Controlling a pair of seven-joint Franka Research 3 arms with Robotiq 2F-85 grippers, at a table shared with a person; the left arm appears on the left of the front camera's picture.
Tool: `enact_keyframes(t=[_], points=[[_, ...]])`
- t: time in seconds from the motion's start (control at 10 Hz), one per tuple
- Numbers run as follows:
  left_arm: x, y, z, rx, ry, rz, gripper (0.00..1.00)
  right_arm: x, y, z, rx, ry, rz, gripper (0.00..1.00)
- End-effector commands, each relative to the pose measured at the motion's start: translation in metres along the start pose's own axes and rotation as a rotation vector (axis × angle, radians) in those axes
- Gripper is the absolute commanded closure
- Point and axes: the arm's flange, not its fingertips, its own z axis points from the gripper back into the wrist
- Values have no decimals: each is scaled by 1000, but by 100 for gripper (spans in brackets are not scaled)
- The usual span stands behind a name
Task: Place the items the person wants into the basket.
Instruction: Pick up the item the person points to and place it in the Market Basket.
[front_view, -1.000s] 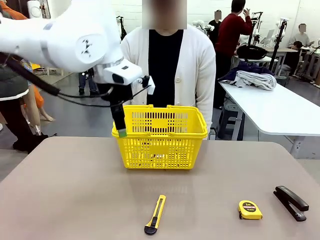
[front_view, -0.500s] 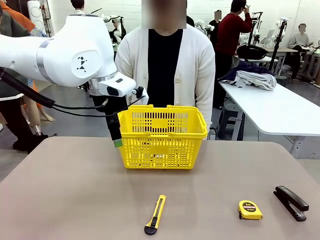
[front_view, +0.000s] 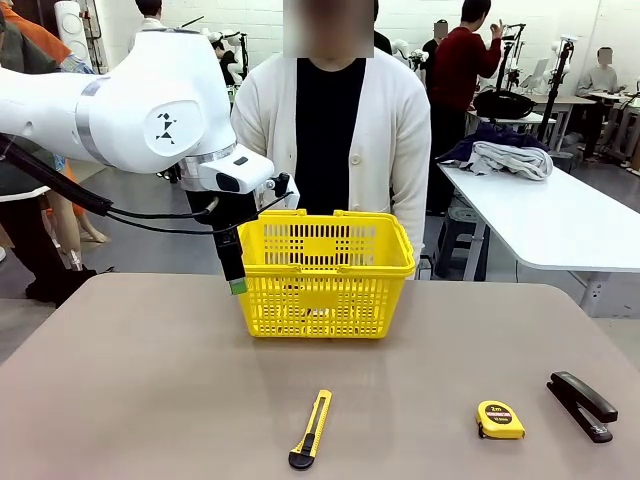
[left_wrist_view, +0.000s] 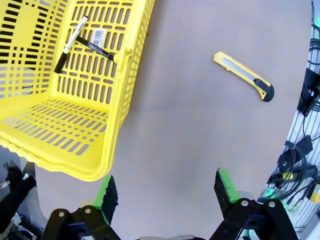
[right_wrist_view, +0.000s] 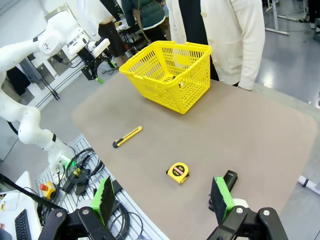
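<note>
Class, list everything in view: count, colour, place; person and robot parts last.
basket: one, yellow, far middle
white-barrelled pen: one, black cap, in basket
black pen: one, in basket, crossing it
utility knife: one, yellow and black, near middle
tape measure: one, yellow, near right
stapler: one, black, near right edge
table: one, grey-brown
person: one, white cardigan, behind the basket
left gripper: open, beside basket's left corner
right gripper: open, raised over near side

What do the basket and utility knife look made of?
Basket: moulded plastic, bright yellow, slightly glossy; thin lattice walls and uniform colour suggest it. Utility knife: probably yellow plastic casing with a black end; blade too small to tell.
</note>
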Motion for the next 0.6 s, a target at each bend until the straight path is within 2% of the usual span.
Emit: enact_keyframes(t=[0.0, 0.3, 0.5], points=[[-1, -1, 2, 8, -5, 2, 0, 2, -1, -1, 14, -26, 14, 0], [0, 0, 0, 0, 0, 0, 0, 2, -1, -1, 14, -26, 14, 0], [-52, -7, 38, 8, -176, -5, 0, 2, -1, -1, 14, -26, 14, 0]])
